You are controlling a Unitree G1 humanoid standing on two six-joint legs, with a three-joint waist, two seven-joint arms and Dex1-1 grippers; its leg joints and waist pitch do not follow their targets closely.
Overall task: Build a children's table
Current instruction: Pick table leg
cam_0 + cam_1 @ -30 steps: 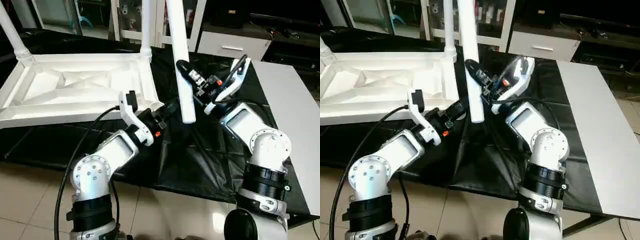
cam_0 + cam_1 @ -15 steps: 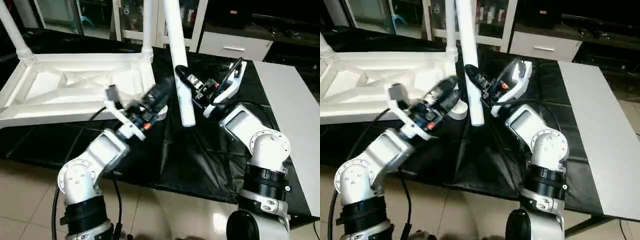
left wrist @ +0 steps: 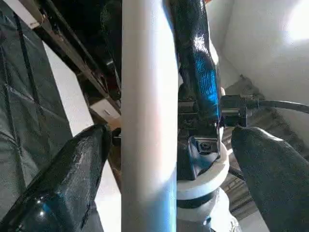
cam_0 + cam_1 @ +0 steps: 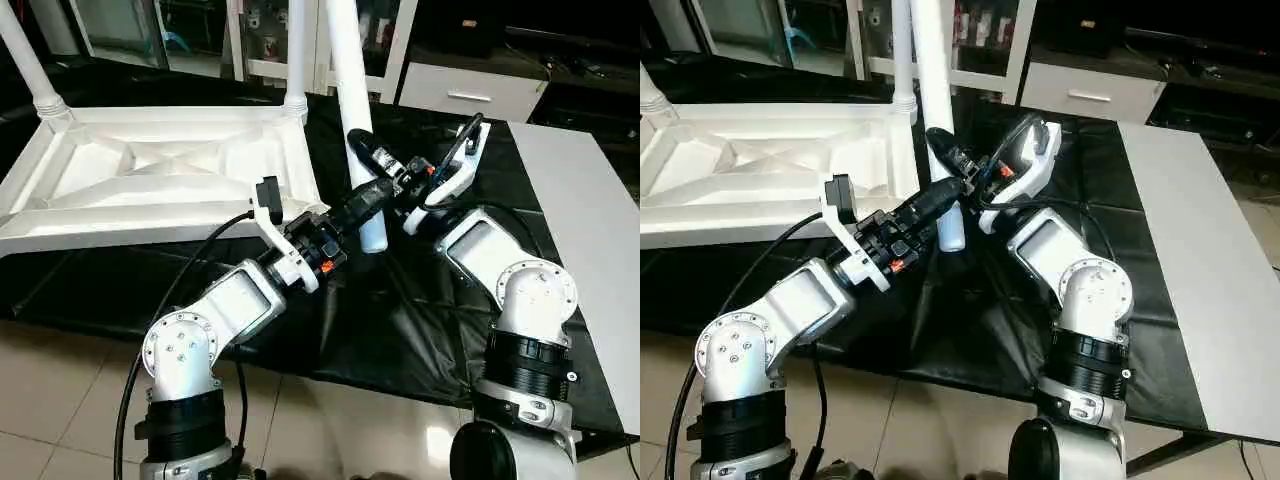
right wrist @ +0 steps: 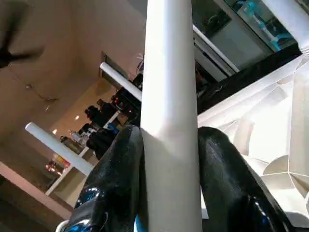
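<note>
Left gripper (image 4: 372, 196): its black fingers (image 3: 72, 179) are spread wide, one on each side of the loose leg, not touching it.
Right gripper (image 4: 362, 150): squeezed tight on the loose leg.
Loose leg (image 4: 350, 110): a long white pole, standing almost straight up over the black cover (image 4: 400, 320).
Tabletop (image 4: 150, 180): farther back, lying upside down, ribs showing.
Fitted legs (image 4: 294, 55): two stand up in its back corners.

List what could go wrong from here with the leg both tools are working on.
1. The right tool clamps the loose leg low down; most of its length rises above the grip, so it may tip or swing.
2. The left tool straddles it with fingers open; shutting off-centre might knock it askew.
3. A swing could strike the mounted leg nearby.
</note>
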